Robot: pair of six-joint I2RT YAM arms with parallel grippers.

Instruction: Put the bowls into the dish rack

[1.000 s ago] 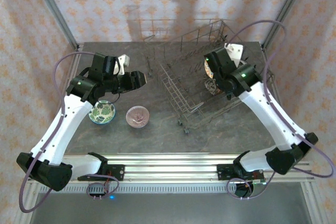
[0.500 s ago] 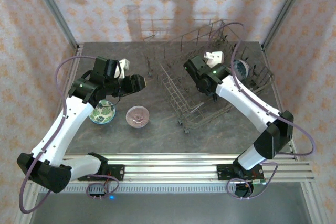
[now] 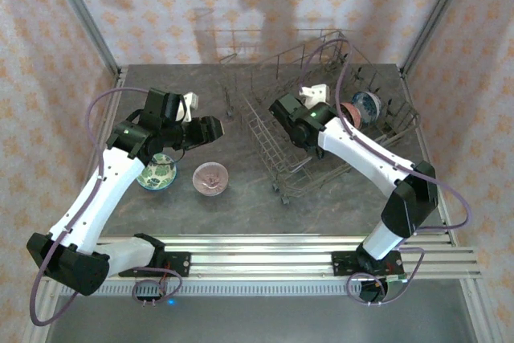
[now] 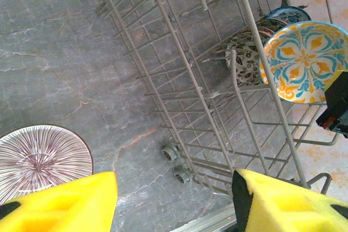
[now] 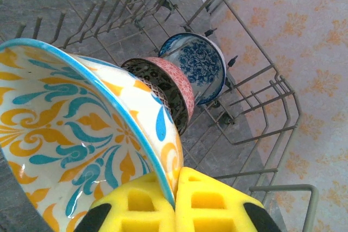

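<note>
Orange-teal bowl (image 5: pixel 70 134) between right fingers (image 5: pixel 212 204)

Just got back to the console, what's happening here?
The right gripper is shut on the rim of the orange-teal bowl, holding it beside a pink bowl and a blue bowl standing in the rack. The left gripper hangs open above the table, where a green bowl and a striped bowl sit.

A staged lab booth (wallpapered panels (image 3: pixel 161 6), aluminium frame posts (image 3: pixel 82 14), stone-look tabletop (image 3: pixel 241 206)).
</note>
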